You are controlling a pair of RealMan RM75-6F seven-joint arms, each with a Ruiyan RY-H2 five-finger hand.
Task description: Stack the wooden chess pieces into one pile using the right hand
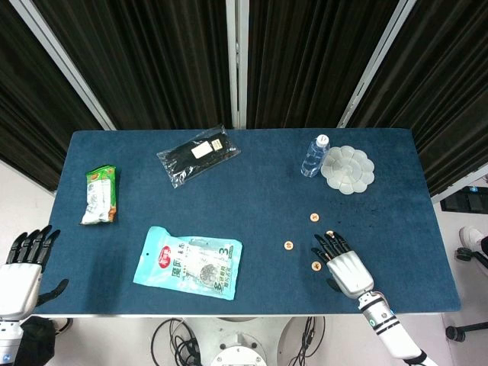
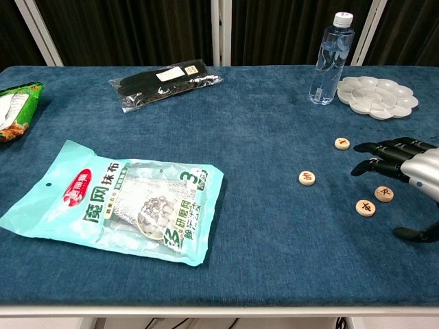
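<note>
Several round wooden chess pieces lie scattered on the right half of the blue table (image 1: 252,198). In the head view I see pieces at the back (image 1: 314,217), at the left (image 1: 288,245) and at the front (image 1: 316,266). My right hand (image 1: 341,263) hovers palm down over the right side of the group, fingers spread, holding nothing. In the chest view the right hand (image 2: 406,166) has its fingertips above one piece (image 2: 384,193), beside another (image 2: 365,207). My left hand (image 1: 23,267) stays open off the table's front left corner.
A teal cloth packet (image 1: 188,261) lies front centre. A black packet (image 1: 198,155) and a green snack bag (image 1: 99,196) lie at the back left. A water bottle (image 1: 313,155) and a white palette (image 1: 348,168) stand behind the pieces.
</note>
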